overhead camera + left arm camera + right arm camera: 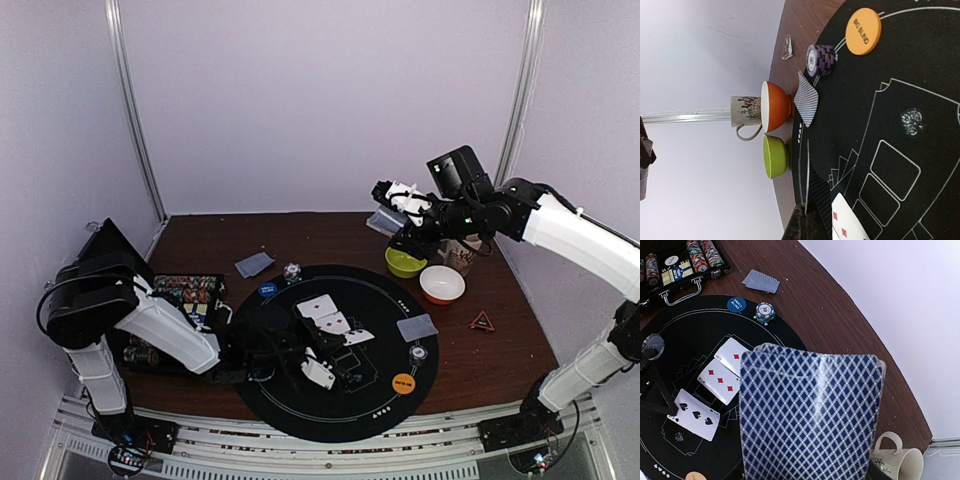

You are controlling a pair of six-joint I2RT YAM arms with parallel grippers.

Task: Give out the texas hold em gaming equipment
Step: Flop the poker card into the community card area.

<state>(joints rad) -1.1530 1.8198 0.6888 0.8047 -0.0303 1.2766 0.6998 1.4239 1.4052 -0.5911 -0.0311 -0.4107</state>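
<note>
**Top view.** A round black felt mat [300, 412] lies on the brown wooden table. The left gripper [312, 362] rests low over it with its jaws closed. The right gripper [392, 212] hangs at 1 o'clock, its jaws partly apart and clamped on the held cards [381, 222]. Around the mat sit a blue disc [267, 290] at 10 o'clock, a purple chip stack at 3 and an orange disc [403, 382] at 4. The red triangle [482, 321] lies beyond on bare wood. Only this view shows most of both arms.

**Left wrist.** The orange disc reads "BIG BLIND". Beside it are a striped purple chip stack [821, 60], a lattice-backed face-down card [806, 99], a glossy orange bowl [776, 106], a green bowl [776, 156] and a patterned mug [747, 112].

**Right wrist.** The held cards' blue diamond lattice fills the foreground and hides the fingers. The blue disc reads "SMALL BLIND", and a second chip stack [765, 312] reads "10". The face-up cards [722, 380] show diamonds and spades. The chip case [680, 267] lies at 11 o'clock.
</note>
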